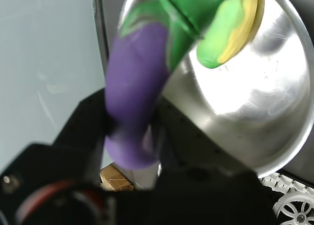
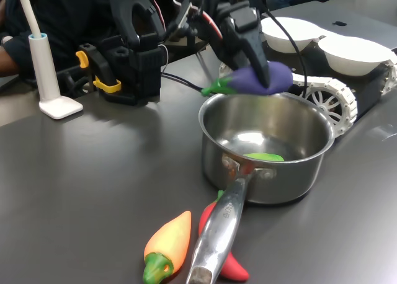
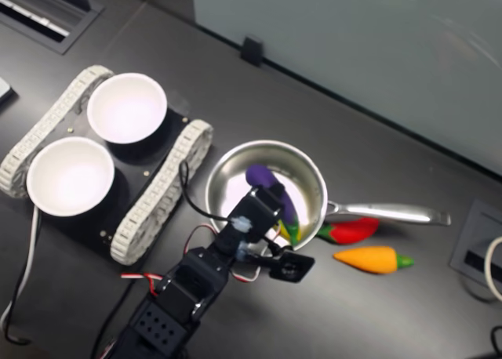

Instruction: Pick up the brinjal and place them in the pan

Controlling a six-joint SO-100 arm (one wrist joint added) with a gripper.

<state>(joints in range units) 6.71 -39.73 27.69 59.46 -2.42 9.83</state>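
Brinjal [image 2: 263, 79] clamped in gripper [image 2: 260, 73], hanging over pan [image 2: 310, 166] opening; early release risks rim bounce, tumble outside.

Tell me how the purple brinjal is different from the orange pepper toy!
The brinjal is purple; the orange-yellow pepper fades from orange to yellow. The brinjal is up in the air, clamped in the gripper over the pan, while the pepper lies on the table beside the pan's handle. The brinjal looks rounder and blunter; the pepper tapers to a point. Both have green stem caps.
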